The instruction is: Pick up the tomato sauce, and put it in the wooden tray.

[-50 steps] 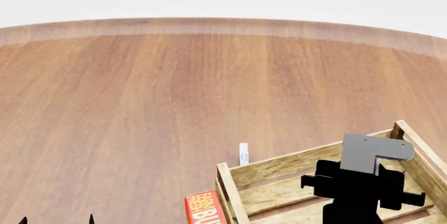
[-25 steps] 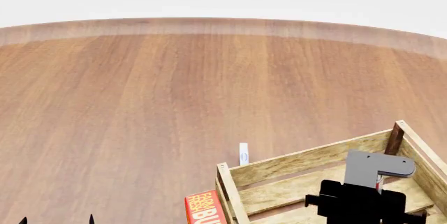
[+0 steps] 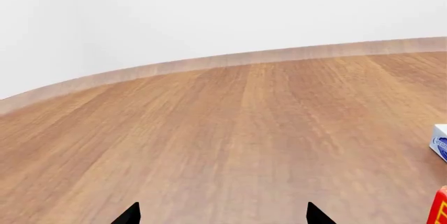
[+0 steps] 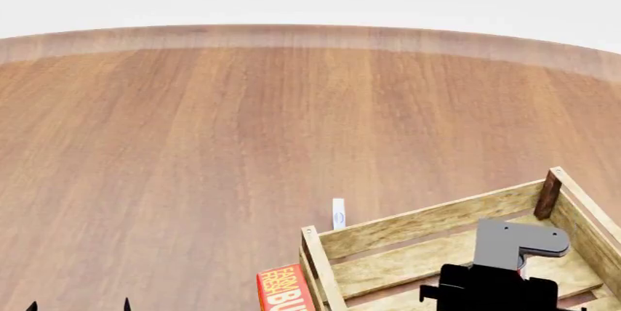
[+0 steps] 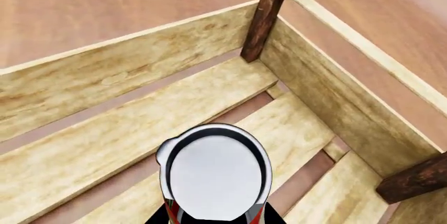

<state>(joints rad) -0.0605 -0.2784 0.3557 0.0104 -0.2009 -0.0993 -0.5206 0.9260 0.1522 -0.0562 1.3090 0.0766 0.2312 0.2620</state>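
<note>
The tomato sauce shows its plain silver-white top, with a red edge of label low down. My right gripper is shut on it, a black finger on each side. It hangs inside the wooden tray, over the slatted floor near a dark corner post. In the head view the right gripper sits low inside the tray and hides most of the can. My left gripper is open and empty over bare table, its tips at the head view's lower left.
A red box with yellow lettering lies against the tray's left outer wall; it also shows in the left wrist view. A small white carton with a blue mark stands just behind the tray. The round table's edge curves across the far side.
My right gripper has moved down into the tray with the can in it. The left arm and the other objects have not moved.
</note>
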